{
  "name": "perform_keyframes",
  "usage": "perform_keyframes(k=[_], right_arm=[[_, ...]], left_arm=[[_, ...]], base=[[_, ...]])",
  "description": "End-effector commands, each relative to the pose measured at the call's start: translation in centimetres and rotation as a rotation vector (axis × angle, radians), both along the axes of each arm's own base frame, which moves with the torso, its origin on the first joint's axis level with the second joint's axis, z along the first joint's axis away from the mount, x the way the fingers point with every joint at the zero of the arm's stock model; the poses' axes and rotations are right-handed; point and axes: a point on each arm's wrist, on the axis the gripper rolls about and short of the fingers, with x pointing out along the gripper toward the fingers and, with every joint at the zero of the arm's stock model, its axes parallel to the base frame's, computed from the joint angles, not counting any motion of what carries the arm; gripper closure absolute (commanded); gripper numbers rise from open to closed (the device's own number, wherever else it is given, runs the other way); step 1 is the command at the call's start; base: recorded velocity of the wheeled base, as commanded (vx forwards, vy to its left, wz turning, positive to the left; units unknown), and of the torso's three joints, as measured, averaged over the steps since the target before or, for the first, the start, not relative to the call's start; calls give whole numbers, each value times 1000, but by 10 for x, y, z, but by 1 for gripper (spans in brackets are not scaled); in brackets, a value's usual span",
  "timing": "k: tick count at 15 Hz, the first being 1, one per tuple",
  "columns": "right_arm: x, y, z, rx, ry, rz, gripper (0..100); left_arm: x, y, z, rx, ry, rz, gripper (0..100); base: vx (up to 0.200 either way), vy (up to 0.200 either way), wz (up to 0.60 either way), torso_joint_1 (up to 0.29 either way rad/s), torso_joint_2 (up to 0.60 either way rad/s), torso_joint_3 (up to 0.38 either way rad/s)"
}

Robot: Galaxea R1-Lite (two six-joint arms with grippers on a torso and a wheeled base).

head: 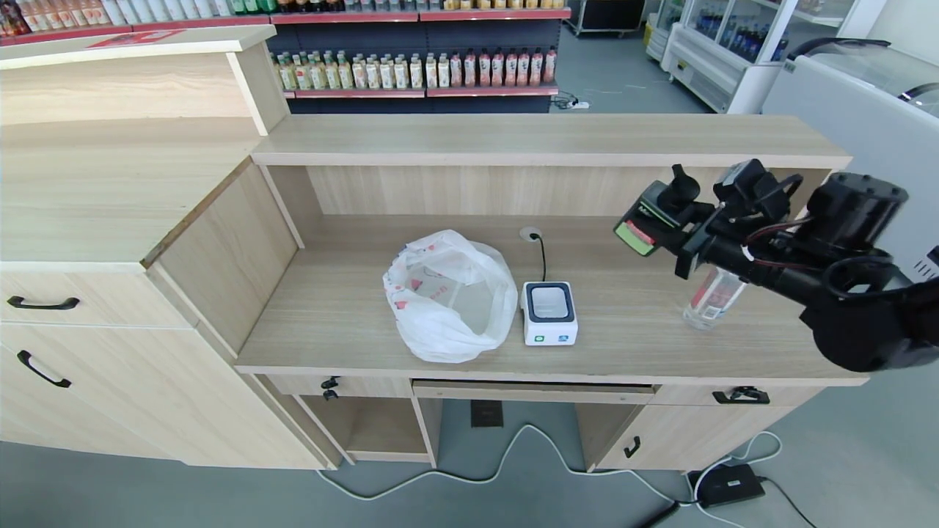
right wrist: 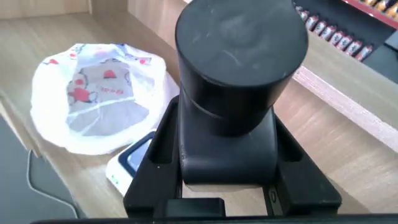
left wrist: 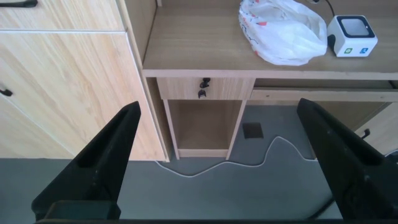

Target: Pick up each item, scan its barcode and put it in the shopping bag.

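Low beside the cabinet, my left tool [left wrist: 217,106] hangs with its fingers wide apart (nothing in it). Over the worktop's [head: 623,352] right end, my right tool [head: 675,220] is clamped across a dark canister [right wrist: 239,74]. It looks stiff, smooth and probably light, so a firm hold on the body suits, with the label left free. Farther on sit the scanner [head: 549,312] and the soft shopping bag [head: 447,293], its mouth open. A clear bottle [head: 710,301] stands under my arm.

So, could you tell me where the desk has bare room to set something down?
Bare wood lies left of the shopping bag, up to the side panel, and between the scanner and the bottle. Bag and scanner nearly touch: tight there. The right claw, holding a container, hangs near the bottle.
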Motion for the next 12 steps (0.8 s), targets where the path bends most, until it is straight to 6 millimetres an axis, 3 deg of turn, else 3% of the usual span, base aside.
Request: perform_keyframes(k=[1,3,6,8,12], right_arm=[[-92,8,26,-104,-136,46,100],[-118,8,24,-156,-181,59,100],[-125,18,19,-322,-371,121,100],[-150,18,12,-335,-414,196,100],[-149,15,14,-569,-711,241,100]], left_arm=[[0,0,0,0,0,0,0],[0,0,0,0,0,-1,0],[0,0,0,0,0,0,0],[0,0,0,0,-2,0,0],[0,0,0,0,0,0,0]], base=[[0,0,0,0,0,0],[0,0,0,0,0,0],[0,0,0,0,0,0],[0,0,0,0,0,0],[0,0,0,0,0,0]])
